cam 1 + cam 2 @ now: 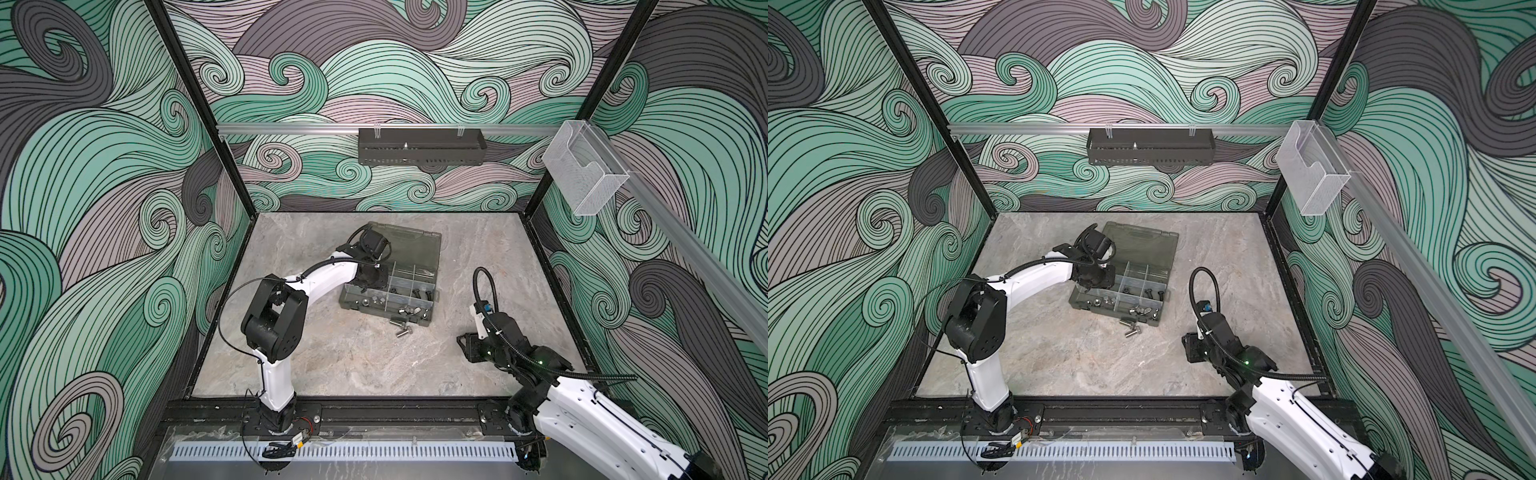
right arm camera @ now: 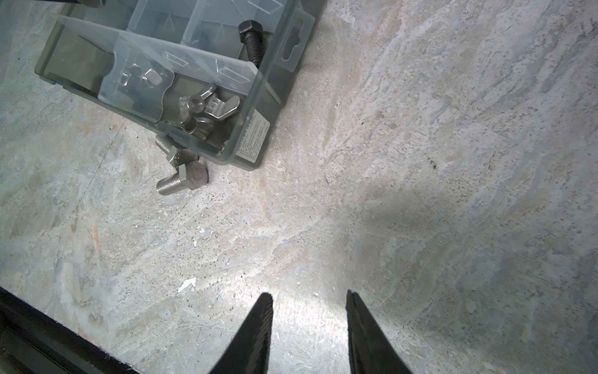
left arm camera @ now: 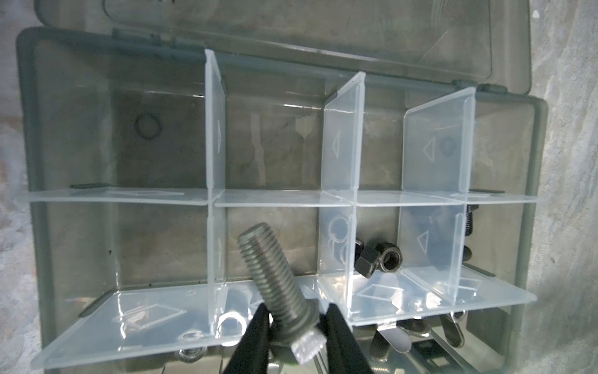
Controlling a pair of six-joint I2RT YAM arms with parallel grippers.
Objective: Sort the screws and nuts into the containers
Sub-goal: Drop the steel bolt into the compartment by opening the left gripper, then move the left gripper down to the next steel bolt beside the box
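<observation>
The left claw (image 3: 296, 307) grips a silver screw (image 3: 268, 268) near its head, over an organiser case (image 3: 32, 129) cell, so this looks like the placing step; next it should open there. Two loose screws (image 2: 184, 181) lie on the bench (image 1: 332, 365) at the case's six o'clock. The right claw (image 2: 309, 294) hovers at four o'clock, half-open and empty.

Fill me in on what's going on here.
The left tool holds a silver screw by its head end over the grey organiser case. The right tool hangs open over bare table, holding nothing. Two more silver screws lie on the table beside the case; some cells hold nuts.
</observation>
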